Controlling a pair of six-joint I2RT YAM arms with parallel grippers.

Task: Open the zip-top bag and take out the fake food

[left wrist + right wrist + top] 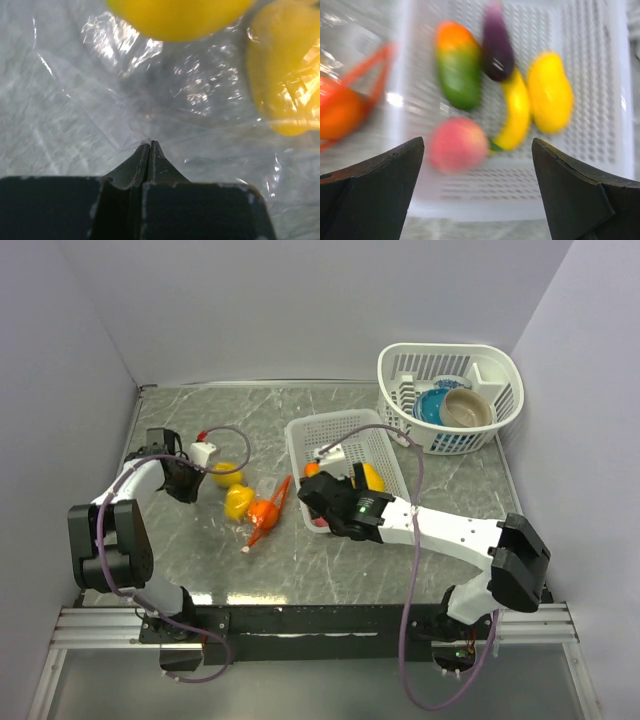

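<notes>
**Left jaws pinched on the bag, right jaws wide over the basket**

From my station I see the grey marbled table (pixel 330 575) with two white containers on it. A round white slotted tub (pixel 500 375) sits at the far right corner with a blue bowl (pixel 432 405) and a tan bowl (pixel 467 408) inside. A flat white slotted basket (pixel 296 445) lies near the middle.

The right gripper (pixel 478 142) hangs over the near edge of the flat basket, jaws spread wide with nothing between them. The left gripper (pixel 150 144) is closed tight, and the clear film seems to be caught at its tips.

That film is the small clear crinkly zip-top bag (pixel 70 90), lying on the table just left of the flat basket. Its orange-red zip strip (pixel 280 498) faces the basket.

The glossy plastic fake food is split between two places. Two yellow pieces (pixel 175 17) and an orange piece (pixel 340 112) are at the bag. Five lie in the flat basket:
- a green-orange piece (pixel 458 70)
- a dark purple piece (pixel 496 47)
- a yellow banana (pixel 516 112)
- a yellow rounded piece (pixel 550 92)
- a pink-red piece (pixel 457 145)

The right wrist view is blurred.
</notes>
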